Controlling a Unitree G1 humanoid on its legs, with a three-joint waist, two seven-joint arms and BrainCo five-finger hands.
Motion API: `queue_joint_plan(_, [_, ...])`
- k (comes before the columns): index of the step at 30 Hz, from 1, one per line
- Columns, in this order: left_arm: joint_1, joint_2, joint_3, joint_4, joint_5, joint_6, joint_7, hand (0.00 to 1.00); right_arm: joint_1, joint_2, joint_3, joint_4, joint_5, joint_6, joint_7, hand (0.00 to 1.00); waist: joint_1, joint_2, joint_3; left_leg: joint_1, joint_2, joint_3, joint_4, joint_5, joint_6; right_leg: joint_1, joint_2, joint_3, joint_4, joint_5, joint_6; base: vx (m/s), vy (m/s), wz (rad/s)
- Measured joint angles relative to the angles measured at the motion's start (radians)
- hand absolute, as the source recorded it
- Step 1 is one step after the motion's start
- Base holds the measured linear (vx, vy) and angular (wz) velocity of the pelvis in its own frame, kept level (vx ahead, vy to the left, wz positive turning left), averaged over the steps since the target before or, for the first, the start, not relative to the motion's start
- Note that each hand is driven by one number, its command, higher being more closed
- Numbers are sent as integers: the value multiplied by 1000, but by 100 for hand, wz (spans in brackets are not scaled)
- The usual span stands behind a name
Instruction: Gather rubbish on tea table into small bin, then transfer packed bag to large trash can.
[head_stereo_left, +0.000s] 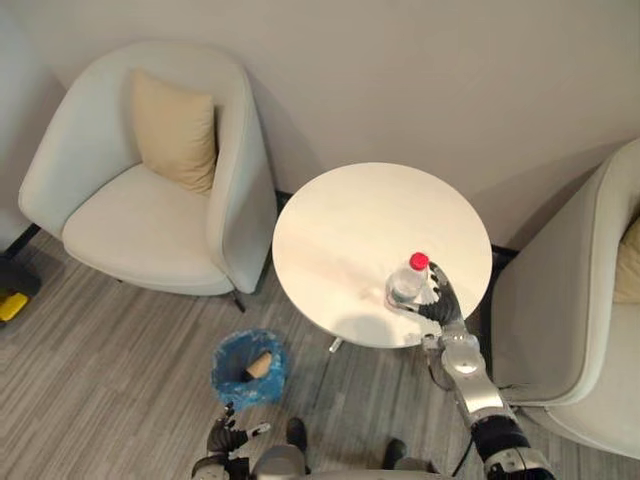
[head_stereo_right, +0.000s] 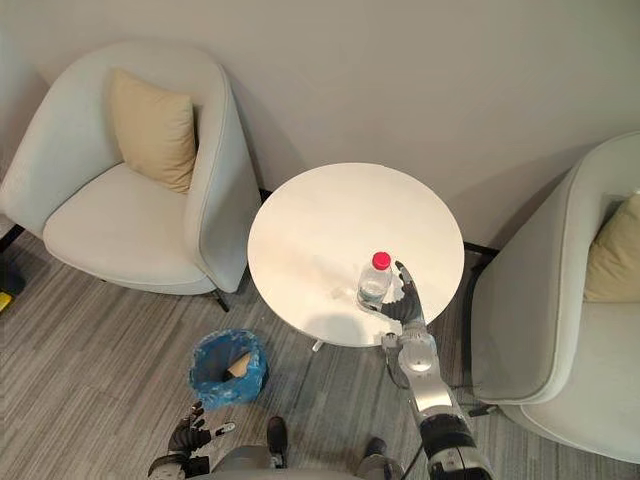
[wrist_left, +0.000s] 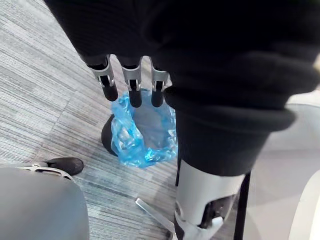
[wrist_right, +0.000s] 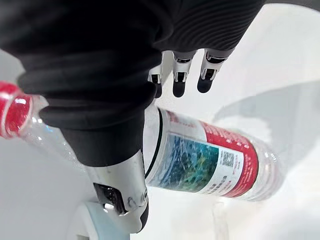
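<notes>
Two pale armchairs frame the scene, the left armchair (head_stereo_left: 150, 195) carrying a tan cushion (head_stereo_left: 176, 130), the right armchair (head_stereo_left: 565, 330) at the view's edge. Between them stands the round white surface (head_stereo_left: 345, 225). On the floor near its front edge sits the small bin (head_stereo_left: 232, 385), lined with a blue bag, a light brown scrap (head_stereo_left: 259, 365) already inside. On the surface, close to the near rim, the clear red-capped bottle (head_stereo_left: 406, 282) stands upright. The right hand (head_stereo_left: 441, 298) is right beside it, fingers straight, thumb across the bottle, not clenched. The left hand (head_stereo_left: 228, 432) hangs low near the bin, fingers relaxed, holding nothing.
</notes>
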Motion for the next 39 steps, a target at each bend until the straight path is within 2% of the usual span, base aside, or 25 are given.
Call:
queue_joint_plan(6, [-12, -4, -34, -9, -19, -1, -1, 0, -244, -45, -1, 145, 95, 17, -35, 100, 36, 38, 49, -53, -5, -54, 6, 20, 1, -7, 2, -58, -18, 7, 0, 18, -6, 30])
queue_joint_plan(8, [-10, -4, -33, -16, -30, -2, 0, 0, -279, -55, -1, 145, 122, 17, -35, 100, 52, 41, 68, -65, -4, -60, 6, 22, -1, -12, 4, -68, -24, 7, -1, 5, -9, 23])
queue_joint_plan(11, [-10, -5, -33, -20, -41, -2, 1, 0, -306, -47, 1, 140, 149, 17, -35, 100, 51, 41, 83, -81, -8, -81, 7, 22, -1, -12, 3, -84, -27, 7, -1, 33, -1, 21])
queue_joint_plan(13, [-10, -8, -31, -24, -47, -3, 4, 0, -303, -42, 8, 114, 155, 17, -36, 100, 50, 42, 84, -84, -14, -93, 7, 23, -1, -10, -2, -93, -27, 7, -1, 39, 11, 20])
queue_joint_plan(16, [-11, -15, -28, -46, -47, -11, 5, 0, -227, -28, 24, -45, 151, 7, -39, 100, 44, 45, 85, -89, -23, -138, 7, 28, -2, 15, -7, -153, -29, 7, 0, 44, 9, 49])
queue_joint_plan(18, [-17, -20, -29, -71, -47, -17, 5, 0, -165, -47, 38, -141, 143, -6, -37, 100, 44, 46, 85, -111, -30, -159, 8, 57, -3, 27, -18, -211, -26, 6, 1, 8, 14, 87])
queue_joint_plan(19, [-23, -22, -32, -81, -47, -22, 5, 0, -133, -48, 38, -185, 132, -10, -35, 100, 42, 46, 85, -134, -45, -128, 8, 82, 5, 32, -33, -267, -20, -1, -2, -40, 73, 108])
queue_joint_plan(20, [-31, -26, -33, -80, -47, -21, 5, 0, -115, -41, 44, -200, 113, -10, -35, 100, 42, 47, 84, -151, -50, -25, 8, 80, 23, 35, -43, -316, -4, -10, 1, -59, 103, 102])
queue_joint_plan(22, [-37, -29, -28, -76, -47, -19, 3, 0, -95, -14, 56, -206, 102, -10, -34, 100, 37, 43, 86, -157, -30, 171, 44, 4, 114, 54, -49, -358, 17, -39, 34, -25, 121, 85])
queue_joint_plan(23, [-55, -31, -31, -67, -45, -19, 8, 0, -70, 1, 85, -215, 82, -9, -35, 100, 32, 35, 88, -157, -33, 221, 77, -5, 126, 79, -70, -399, 37, -49, 46, 42, 86, 92])
queue_joint_plan(26, [-57, -39, -46, -66, -36, -22, 6, 0, -65, 23, 156, -232, 59, -9, -25, 100, 33, 28, 85, -156, -78, 161, 92, -16, 129, 89, -123, -428, 123, -73, 64, 89, 77, 77])
queue_joint_plan(28, [-58, -40, -46, -66, -33, -23, 6, 0, -60, 42, 182, -239, 33, -9, -7, 100, 45, 27, 85, -158, -95, 133, 144, -66, 134, 87, -179, -437, 233, -88, 76, 120, 119, 53])
queue_joint_plan(29, [-58, -38, -46, -65, -22, -24, 5, 0, -55, 44, 219, -239, 27, -9, 10, 100, 46, 24, 86, -157, -102, 110, 199, -108, 144, 66, -239, -423, 382, -96, 71, 177, 177, 45])
queue_joint_plan(30, [-60, -30, -46, -66, -9, -30, 5, 0, -54, 39, 259, -239, 23, -10, 23, 100, 46, 22, 88, -159, -102, 77, 252, -143, 153, -10, -291, -343, 575, -118, -10, 176, 173, 47])
queue_joint_plan(31, [-64, -19, -49, -64, 3, -32, 5, 0, -56, 43, 276, -239, 21, -10, 32, 100, 46, 21, 89, -167, -94, 65, 279, -158, 152, -60, -283, -269, 643, -154, -44, 147, 122, 56])
queue_joint_plan(32, [-74, 9, -62, -47, 20, -33, 5, 0, -56, 51, 314, -239, 8, -15, 38, 100, 44, 19, 90, -184, -81, 29, 314, -169, 152, -142, -234, -148, 707, -203, -44, 138, 49, 87])
queue_joint_plan(33, [-87, 31, -74, -33, 29, -31, 5, 0, -57, 50, 340, -239, -2, -27, 53, 100, 38, 17, 96, -197, -81, -16, 322, -169, 151, -205, -190, -74, 697, -234, -45, 110, 29, 103])
queue_joint_plan(34, [-94, 38, -77, -30, 30, -31, 6, 0, -63, 47, 352, -239, -2, -32, 56, 100, 31, 17, 104, -206, -83, -37, 330, -168, 150, -237, -168, -41, 674, -240, -51, 147, 2, 124])
queue_joint_plan(35, [-105, 44, -82, -30, 32, -32, 8, 0, -87, 36, 364, -231, -3, -33, 64, 100, 23, 14, 122, -230, -89, -80, 352, -169, 147, -292, -129, 19, 613, -247, -39, 78, -38, 133])
queue_joint_plan(37, [-141, 58, -98, -30, 32, -34, 22, 0, -147, 9, 365, -202, -5, -35, 72, 100, 21, 14, 161, -281, -114, -127, 405, -174, 138, -363, -110, 84, 506, -237, -22, 49, -63, 135])
queue_joint_plan(38, [-173, 64, -103, -29, 32, -42, 26, 0, -207, -12, 366, -170, -10, -35, 72, 100, 22, 17, 191, -346, -124, -135, 486, -188, 116, -412, -117, 90, 469, -216, 7, -42, -99, 127])
queue_joint_plan(39, [-202, 76, -105, -27, 28, -47, 28, 0, -278, -22, 366, -115, -10, -33, 71, 100, 24, 15, 200, -437, -125, -132, 574, -208, 89, -483, -118, 86, 460, -145, -5, -72, -122, 125])
